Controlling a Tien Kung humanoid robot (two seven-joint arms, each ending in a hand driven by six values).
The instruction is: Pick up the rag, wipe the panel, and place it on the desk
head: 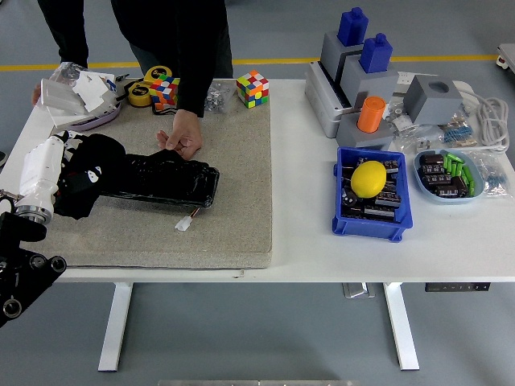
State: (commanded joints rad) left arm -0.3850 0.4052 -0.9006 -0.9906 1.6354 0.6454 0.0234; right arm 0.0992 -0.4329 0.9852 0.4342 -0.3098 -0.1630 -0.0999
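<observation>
- One step of three looks done: the black rag point(87, 183) is off the mat and bunched in the robot's left hand point(71, 178), whose fingers are buried in the cloth, curled around it as far as I can tell.
- The rag now overlaps the left end of the black panel point(161, 179), so the wipe seems to be just starting; most of the panel to the right is not yet covered.
- A person's hand point(182, 134) rests on the panel's far edge, fingers loosely bent, apparently steadying it.
- Left to do, by my reading: sweep along the panel, then set the rag down on the desk.
- Room: the grey mat point(233, 209) is bare near and right of the panel, except for a small white connector point(186, 223) just beside its near right corner.
- The table's left edge is close to the wrist; far left clutter sits near the person's hand.
- The right hand isn't in view.
</observation>
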